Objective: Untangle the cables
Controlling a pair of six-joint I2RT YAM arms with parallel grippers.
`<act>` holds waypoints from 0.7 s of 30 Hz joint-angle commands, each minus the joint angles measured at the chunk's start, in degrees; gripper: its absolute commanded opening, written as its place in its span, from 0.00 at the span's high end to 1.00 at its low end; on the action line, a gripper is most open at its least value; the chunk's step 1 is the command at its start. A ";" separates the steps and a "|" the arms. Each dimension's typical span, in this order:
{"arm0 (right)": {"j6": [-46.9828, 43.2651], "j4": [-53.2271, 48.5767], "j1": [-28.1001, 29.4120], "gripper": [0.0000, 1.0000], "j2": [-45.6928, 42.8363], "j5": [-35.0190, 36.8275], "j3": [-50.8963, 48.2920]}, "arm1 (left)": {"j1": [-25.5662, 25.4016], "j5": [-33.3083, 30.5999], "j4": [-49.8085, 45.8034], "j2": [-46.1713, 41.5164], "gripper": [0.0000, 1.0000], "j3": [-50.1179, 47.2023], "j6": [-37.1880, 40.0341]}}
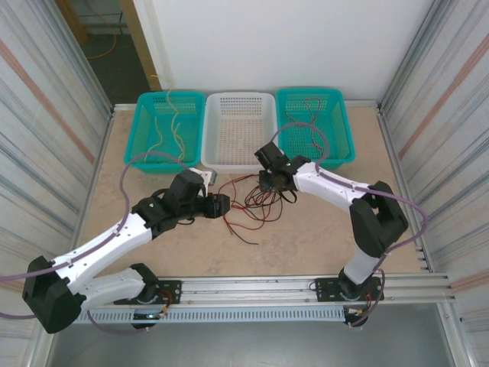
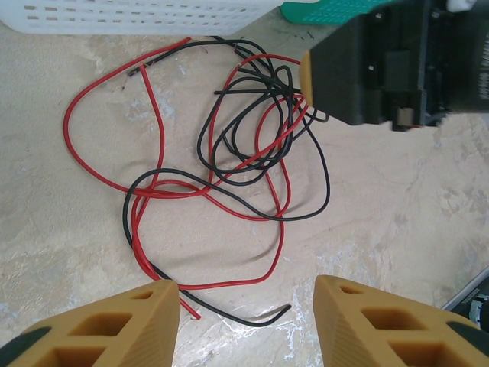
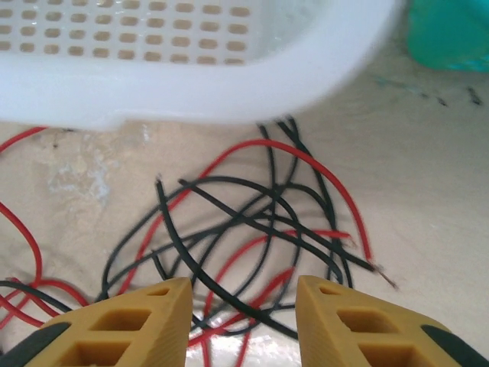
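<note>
A tangle of red and black cables lies on the table in front of the white basket. My left gripper sits just left of it, raised and open. In the left wrist view, loose red and black cable ends lie on the table between the fingers of the left gripper. My right gripper hangs over the tangle's far right part. In its own view the right gripper is open and straddles crossed black and red strands; whether the fingers touch them is unclear. Its black body looms over the tangle.
Three baskets line the back edge. The left teal basket holds yellow cables. The white basket sits in the middle, its rim close ahead of the right fingers. The right teal basket holds thin dark cables. Metal walls flank the table.
</note>
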 commanded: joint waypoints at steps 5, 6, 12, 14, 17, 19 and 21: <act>1.85 -2.01 0.49 0.77 6.55 -0.64 5.11 | 1.09 0.33 -0.58 -3.44 0.50 0.14 0.12; 1.96 -2.06 0.57 0.78 6.28 -0.59 4.91 | 1.27 0.47 -0.88 -3.96 0.50 0.00 0.21; 2.48 -3.41 1.17 0.65 3.18 0.61 3.73 | 2.92 1.42 -1.31 -5.86 0.51 0.07 0.87; 2.58 -3.66 1.36 0.61 3.08 0.55 3.40 | 3.37 1.66 -1.27 -6.06 0.51 0.47 1.12; 2.99 -3.21 1.54 0.76 4.11 0.28 2.76 | 3.91 1.99 -1.27 -6.23 0.51 1.22 1.65; 3.02 -3.21 1.58 0.87 4.66 0.37 2.74 | 4.14 2.14 -1.39 -6.24 0.51 1.61 1.93; 2.80 -2.74 1.58 0.97 3.84 0.55 2.51 | 4.43 2.37 -1.66 -6.23 0.51 1.94 2.24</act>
